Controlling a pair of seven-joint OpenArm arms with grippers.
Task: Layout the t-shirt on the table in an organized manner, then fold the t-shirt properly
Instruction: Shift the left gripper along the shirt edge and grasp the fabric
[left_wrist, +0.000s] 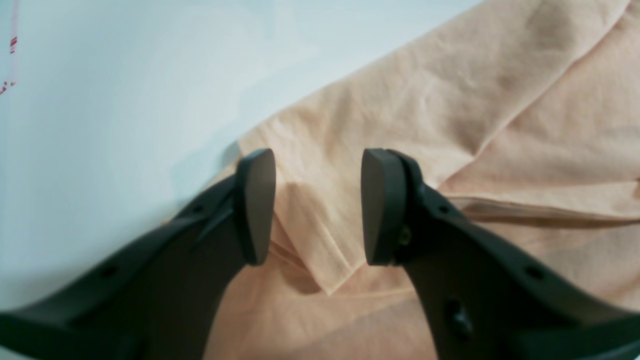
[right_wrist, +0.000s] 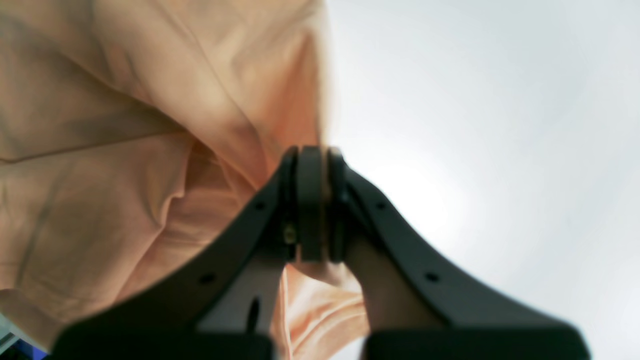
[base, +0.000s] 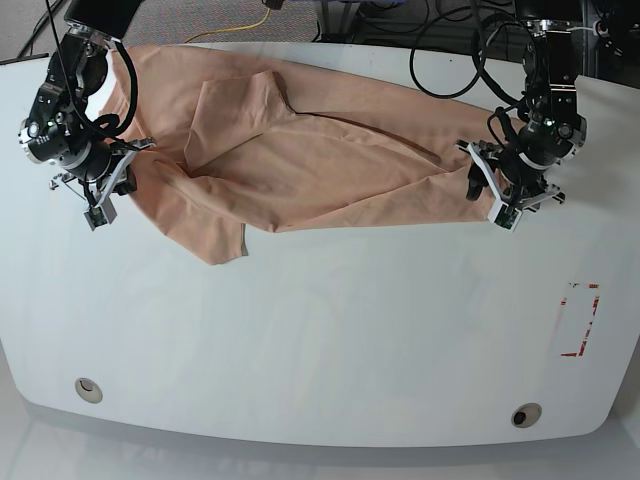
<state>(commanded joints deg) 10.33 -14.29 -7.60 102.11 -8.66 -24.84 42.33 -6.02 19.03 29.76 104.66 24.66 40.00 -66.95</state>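
My right gripper (right_wrist: 311, 205) pinches the shirt (base: 300, 150) edge; my left gripper (left_wrist: 318, 206) hangs wide over a fold; the shirt sprawls rumpled across the table's (base: 330, 330) far half; soft, limp cloth, so I'd grip hems and corners.

The left gripper (left_wrist: 318, 207) sits at the scene's right side, its two dark fingers spread apart with a wide gap between the flat pads (left_wrist: 259, 205). It points down toward the surface, and its arm reaches in from the far right edge, the wrist bent downward. The right gripper (right_wrist: 312, 202) sits at the scene's left side with its fingers pressed together, the pads meeting face to face and pinching a fold of the t-shirt (right_wrist: 150, 165). Its arm comes in from the far left corner, the wrist angled down and slightly inward.
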